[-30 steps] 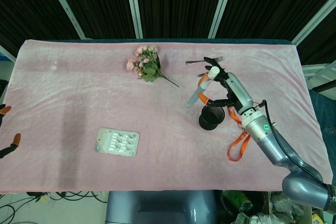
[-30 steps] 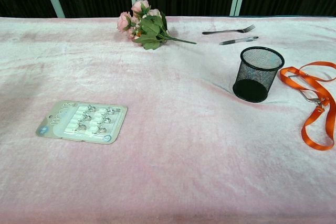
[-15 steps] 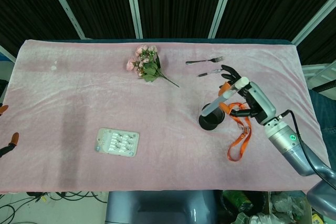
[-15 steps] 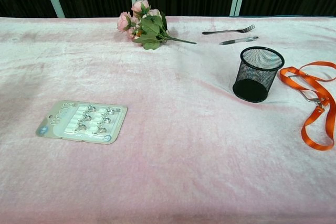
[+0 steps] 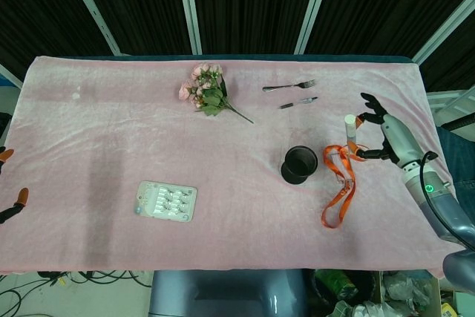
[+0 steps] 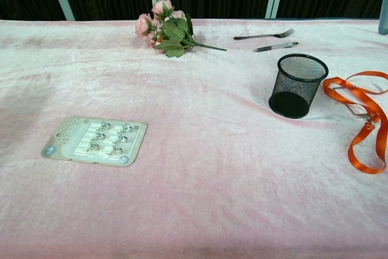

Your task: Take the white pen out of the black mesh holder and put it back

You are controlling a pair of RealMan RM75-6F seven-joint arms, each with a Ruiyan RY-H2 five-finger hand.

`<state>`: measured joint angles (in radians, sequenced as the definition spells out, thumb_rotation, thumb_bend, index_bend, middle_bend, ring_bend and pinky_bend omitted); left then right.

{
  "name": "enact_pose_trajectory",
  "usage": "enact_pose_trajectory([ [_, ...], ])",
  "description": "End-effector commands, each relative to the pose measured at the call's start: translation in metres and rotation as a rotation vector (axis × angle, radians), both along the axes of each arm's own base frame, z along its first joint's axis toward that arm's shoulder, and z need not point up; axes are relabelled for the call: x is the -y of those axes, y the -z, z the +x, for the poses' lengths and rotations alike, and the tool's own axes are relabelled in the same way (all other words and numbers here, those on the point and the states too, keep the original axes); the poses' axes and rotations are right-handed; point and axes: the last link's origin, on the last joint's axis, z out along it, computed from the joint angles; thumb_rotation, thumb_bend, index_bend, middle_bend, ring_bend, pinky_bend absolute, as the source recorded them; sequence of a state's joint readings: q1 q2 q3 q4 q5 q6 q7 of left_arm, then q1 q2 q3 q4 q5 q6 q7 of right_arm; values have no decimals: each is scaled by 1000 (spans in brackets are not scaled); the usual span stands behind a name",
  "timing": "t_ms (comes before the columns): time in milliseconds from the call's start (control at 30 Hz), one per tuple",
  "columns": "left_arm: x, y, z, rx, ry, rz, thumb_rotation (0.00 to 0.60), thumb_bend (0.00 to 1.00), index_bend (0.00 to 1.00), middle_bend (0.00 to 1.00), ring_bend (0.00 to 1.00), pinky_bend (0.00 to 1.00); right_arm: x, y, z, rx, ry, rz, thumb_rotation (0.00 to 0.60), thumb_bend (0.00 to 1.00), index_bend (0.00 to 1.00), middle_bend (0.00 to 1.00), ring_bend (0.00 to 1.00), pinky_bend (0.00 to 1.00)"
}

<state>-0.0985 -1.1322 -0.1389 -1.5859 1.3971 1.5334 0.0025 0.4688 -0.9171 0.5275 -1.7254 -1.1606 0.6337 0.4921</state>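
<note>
The black mesh holder (image 5: 299, 165) stands upright on the pink cloth, and the chest view shows the holder (image 6: 297, 85) empty. My right hand (image 5: 384, 133) is well to the right of it and holds the white pen (image 5: 349, 129), which hangs roughly upright above the orange lanyard (image 5: 338, 187). A grey sliver at the right edge of the chest view may be the pen's lower end. Only the orange fingertips of my left hand (image 5: 10, 180) show, at the far left edge of the head view, spread apart with nothing in them.
A bunch of pink flowers (image 5: 203, 90) lies at the back, with a fork (image 5: 289, 85) and a dark pen (image 5: 298, 102) to its right. A flat pack of clips (image 5: 166, 201) lies front left. The lanyard (image 6: 359, 119) sprawls right of the holder.
My right hand has carried the white pen rightward, from above the holder to over the lanyard, and the pen now stands more upright. The left hand has stayed put.
</note>
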Motion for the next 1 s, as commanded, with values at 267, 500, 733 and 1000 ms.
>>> enact_pose_trajectory([
  [267,-2,2,-2,1,-5,-7,600,354,150,106,0,30,1,46,97,181,-156,119,600,311,646,14,81,189],
  [500,-4,3,-5,-6,-12,-18,600,354,150,106,0,30,-6,42,111,263,-175,98,600,311,647,14,81,188],
  [733,-2,-1,-3,6,-1,-6,600,354,150,106,0,30,-1,2,35,58,4,24,600,312,647,15,81,189],
  [1000,0,1,2,11,11,3,600,354,149,106,0,30,14,-20,3,-53,118,-51,600,312,647,14,81,188],
])
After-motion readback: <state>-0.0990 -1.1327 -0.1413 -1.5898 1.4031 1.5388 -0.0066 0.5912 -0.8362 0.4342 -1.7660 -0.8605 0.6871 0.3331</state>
